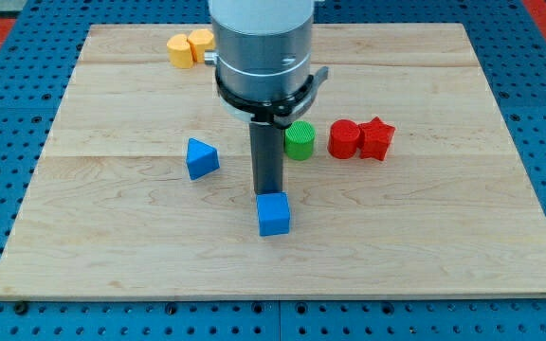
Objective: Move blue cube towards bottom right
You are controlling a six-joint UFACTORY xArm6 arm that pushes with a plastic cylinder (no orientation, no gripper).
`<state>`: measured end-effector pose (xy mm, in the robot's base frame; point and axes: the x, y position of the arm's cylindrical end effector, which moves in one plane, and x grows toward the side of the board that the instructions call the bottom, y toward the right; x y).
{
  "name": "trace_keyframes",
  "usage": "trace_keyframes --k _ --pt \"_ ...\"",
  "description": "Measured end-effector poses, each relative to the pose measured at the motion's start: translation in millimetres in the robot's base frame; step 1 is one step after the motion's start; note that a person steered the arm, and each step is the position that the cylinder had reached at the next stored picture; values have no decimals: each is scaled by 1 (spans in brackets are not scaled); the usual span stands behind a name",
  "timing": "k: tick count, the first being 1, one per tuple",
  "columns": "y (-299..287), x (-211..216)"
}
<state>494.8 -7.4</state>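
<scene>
Blue cube against my tip

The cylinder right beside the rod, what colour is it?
Green: the green cylinder shows plainly in the camera view, the only one.

So the wooden table has a bunch of extras scattered around. A blue triangular block sits alone toward the view's left. There's a green cylinder near the middle, and just to its right a red cylinder touching a red star-ish block. Up at the view's top, two yellow blocks sit pressed together, one looks hexagonal, the other rounder. Blue pegboard surrounds the table.
</scene>
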Motion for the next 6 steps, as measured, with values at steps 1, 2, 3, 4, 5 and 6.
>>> trace_keyframes --k 1,2,3,4,5,6 --pt "-34 -9" --pt "-61 -4" --pt "-36 37" --pt "45 40" --pt "101 47" --pt "92 24"
